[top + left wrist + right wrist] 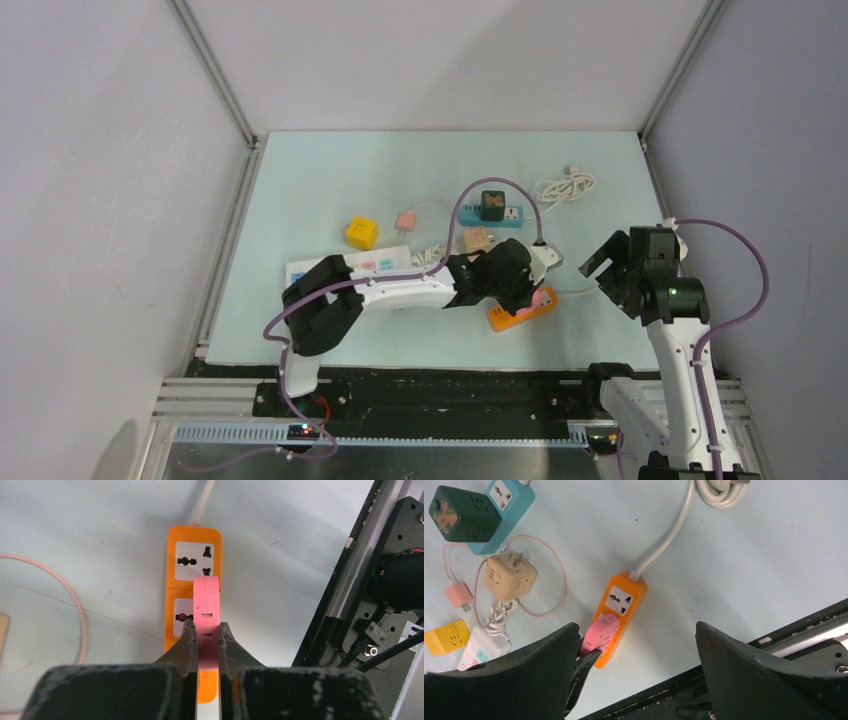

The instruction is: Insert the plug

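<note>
Clamping pink plug [206,602] between fingers of left gripper [206,626], directly over near socket of orange power strip [192,555]; depth of seating not discernible. Far socket uncovered. Right gripper [636,627]: jaws wide apart, nothing held, clear of strip. Dark green cube adapter [461,512] seated on teal power strip [511,500].

Table [300,190]: pale blue-green top.
Orange power strip [620,601]: lies flat near the front edge, right of centre.
White cord [719,491]: runs from the orange power strip's far end to a coil beyond it, to the right.
Teal power strip [509,497]: well beyond it.
Beige cube adapter [508,579]: between those two strips.
Pink charger [458,594], yellow cube [446,636]: beyond it, to the left.
White power strip [479,652]: to its left.
</note>
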`<state>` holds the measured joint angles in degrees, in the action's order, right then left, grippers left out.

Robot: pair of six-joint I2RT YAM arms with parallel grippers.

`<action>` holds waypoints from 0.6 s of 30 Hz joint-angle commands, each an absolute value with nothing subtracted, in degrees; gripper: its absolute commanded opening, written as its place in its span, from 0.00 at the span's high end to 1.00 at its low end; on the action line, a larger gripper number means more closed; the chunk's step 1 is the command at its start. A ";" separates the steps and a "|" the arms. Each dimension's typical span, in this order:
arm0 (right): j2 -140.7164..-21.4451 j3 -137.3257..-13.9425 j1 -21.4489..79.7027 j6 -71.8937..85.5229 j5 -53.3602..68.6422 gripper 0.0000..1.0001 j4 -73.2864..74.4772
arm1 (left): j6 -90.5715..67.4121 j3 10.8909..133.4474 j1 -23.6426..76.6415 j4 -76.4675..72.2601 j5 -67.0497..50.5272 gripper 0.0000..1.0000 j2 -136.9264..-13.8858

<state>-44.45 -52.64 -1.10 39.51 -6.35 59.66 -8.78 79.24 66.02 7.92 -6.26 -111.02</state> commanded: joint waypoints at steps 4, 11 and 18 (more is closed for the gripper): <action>-44.82 -53.25 -1.71 38.27 -5.32 0.10 59.77 | -5.15 77.70 67.19 6.40 -3.77 1.00 -111.30; -44.76 -52.65 -1.99 38.23 -5.04 0.11 59.63 | -6.88 74.62 68.20 3.86 -0.19 1.00 -112.78; -44.62 -52.47 -2.32 38.22 -4.67 0.11 59.56 | -7.03 73.17 68.39 2.45 1.10 0.83 -112.67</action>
